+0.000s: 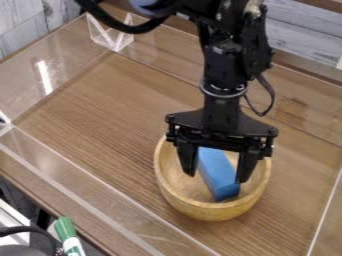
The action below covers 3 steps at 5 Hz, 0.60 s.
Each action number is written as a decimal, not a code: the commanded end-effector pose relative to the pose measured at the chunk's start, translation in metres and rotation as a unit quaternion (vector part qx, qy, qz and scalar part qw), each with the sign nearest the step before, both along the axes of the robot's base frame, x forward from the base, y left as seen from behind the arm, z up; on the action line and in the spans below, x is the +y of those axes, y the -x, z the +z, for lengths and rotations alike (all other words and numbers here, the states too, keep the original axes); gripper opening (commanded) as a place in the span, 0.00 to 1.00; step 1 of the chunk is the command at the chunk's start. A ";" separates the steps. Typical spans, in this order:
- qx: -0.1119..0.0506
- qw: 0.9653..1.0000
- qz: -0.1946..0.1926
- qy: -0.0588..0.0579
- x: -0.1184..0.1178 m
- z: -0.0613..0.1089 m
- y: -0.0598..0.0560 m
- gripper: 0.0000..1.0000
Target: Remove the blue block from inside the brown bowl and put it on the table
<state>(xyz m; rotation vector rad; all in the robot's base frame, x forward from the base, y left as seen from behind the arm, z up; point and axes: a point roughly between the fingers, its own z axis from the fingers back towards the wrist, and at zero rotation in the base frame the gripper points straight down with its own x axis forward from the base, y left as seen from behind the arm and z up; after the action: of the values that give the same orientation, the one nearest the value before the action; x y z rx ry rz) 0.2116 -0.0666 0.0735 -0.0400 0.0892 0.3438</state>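
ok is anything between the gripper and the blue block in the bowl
Nothing visible. The gripper is open, pointing down into the brown bowl, its fingers on either side of the blue block. Only the bowl stands between the block and the table.

blue block (221, 174) top hidden by tool (219, 161); bowl (187, 198) far rim hidden

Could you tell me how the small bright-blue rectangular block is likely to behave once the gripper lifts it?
The small bright-blue rectangular block looks rigid, so it probably won't flex. Its flat matte faces should grip well and not roll. It leans tilted in the round light-brown wooden bowl, so it may pivot as the open gripper closes.
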 end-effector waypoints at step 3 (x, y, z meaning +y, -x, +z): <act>-0.025 1.000 0.017 0.007 -0.001 -0.016 -0.010 1.00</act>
<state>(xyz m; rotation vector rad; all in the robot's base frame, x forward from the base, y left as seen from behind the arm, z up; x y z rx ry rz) 0.2126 -0.0675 0.0492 -0.0475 0.0794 0.3676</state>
